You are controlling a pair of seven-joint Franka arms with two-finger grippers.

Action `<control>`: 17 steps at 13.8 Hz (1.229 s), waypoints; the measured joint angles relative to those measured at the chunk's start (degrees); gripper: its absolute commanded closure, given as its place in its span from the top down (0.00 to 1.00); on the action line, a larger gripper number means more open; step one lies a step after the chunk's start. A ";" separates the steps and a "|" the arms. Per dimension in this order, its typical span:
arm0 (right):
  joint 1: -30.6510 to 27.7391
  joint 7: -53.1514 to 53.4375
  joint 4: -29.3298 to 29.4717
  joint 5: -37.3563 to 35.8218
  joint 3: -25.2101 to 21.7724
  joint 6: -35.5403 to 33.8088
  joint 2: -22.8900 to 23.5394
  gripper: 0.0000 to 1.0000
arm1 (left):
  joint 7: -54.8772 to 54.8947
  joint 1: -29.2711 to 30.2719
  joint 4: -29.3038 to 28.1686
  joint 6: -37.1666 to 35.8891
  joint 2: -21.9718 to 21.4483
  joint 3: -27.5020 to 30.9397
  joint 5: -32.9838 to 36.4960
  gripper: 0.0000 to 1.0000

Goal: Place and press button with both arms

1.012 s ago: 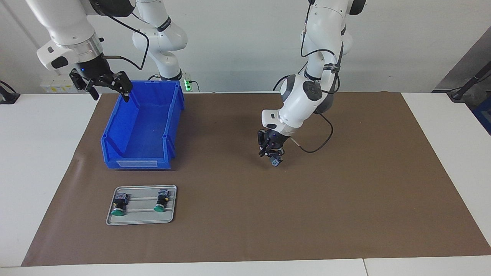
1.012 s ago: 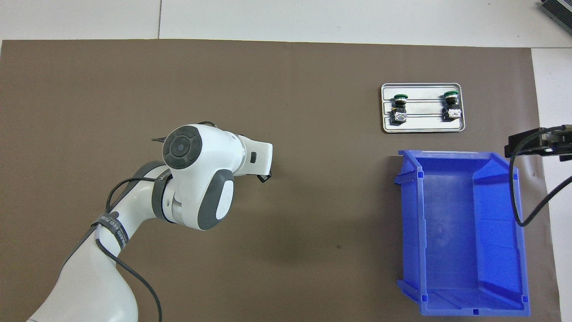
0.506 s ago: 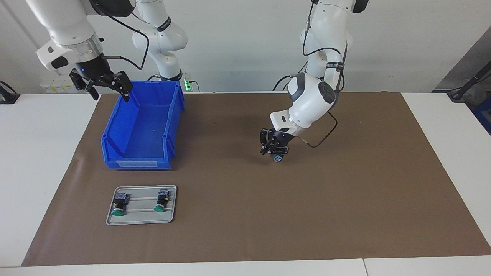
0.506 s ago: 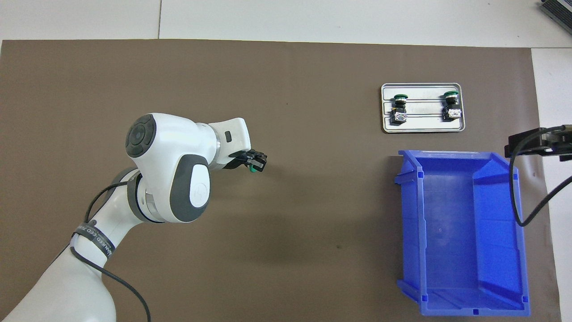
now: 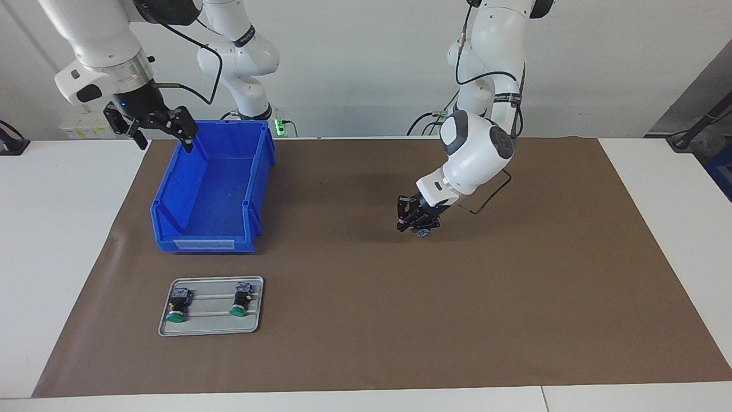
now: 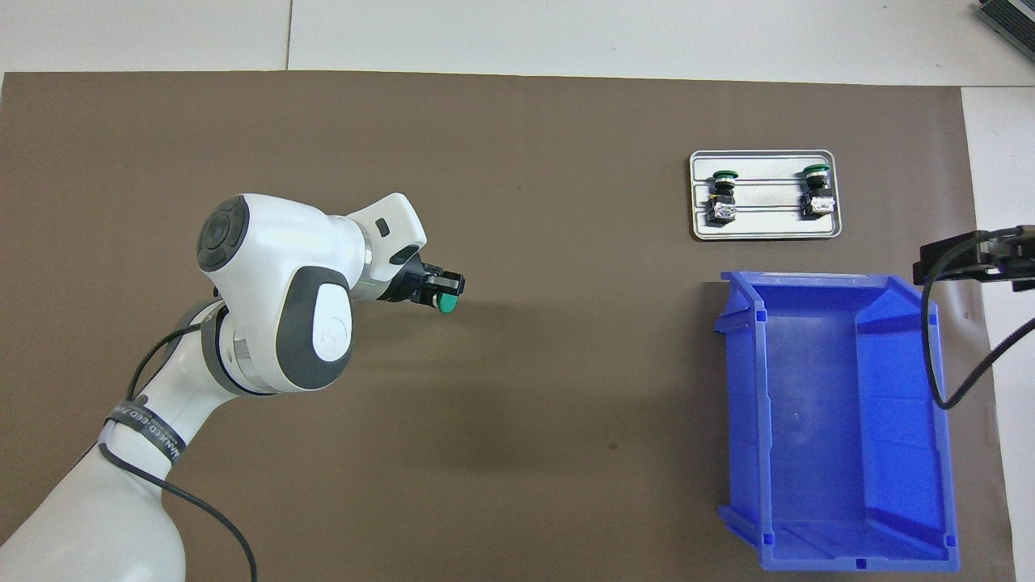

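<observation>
Button handling: light, rigid, smooth cap likely slippery; best gripped on the black body
Button place: button (image 6: 445, 303) in the left tool (image 5: 419, 225), low over the brown mat mid-table, cap toward the robots
Left tool: clamped on the button
Right tool: right tool (image 5: 153, 126) waits, fingers apart, over the blue bin (image 5: 177, 197) rim

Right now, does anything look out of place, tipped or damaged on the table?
Nothing stands out. Two buttons lie in line on the metal tray, the blue bin sits upright, and the left gripper holds the third button over the mat.
</observation>
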 measured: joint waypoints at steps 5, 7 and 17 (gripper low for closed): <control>0.00 0.00 0.00 0.00 0.00 0.00 0.00 1.00 | -0.33 -0.05 -0.59 -0.39 -2.16 -0.35 -0.01 0.00; 0.00 0.00 0.00 0.00 0.00 0.00 0.00 1.00 | -0.75 0.00 -1.21 -0.65 -2.96 -0.17 -0.04 0.00; 0.00 0.00 0.00 0.00 0.00 0.00 0.00 1.00 | 3.10 7.27 -1.44 -6.19 -1.17 -0.17 -28.62 0.00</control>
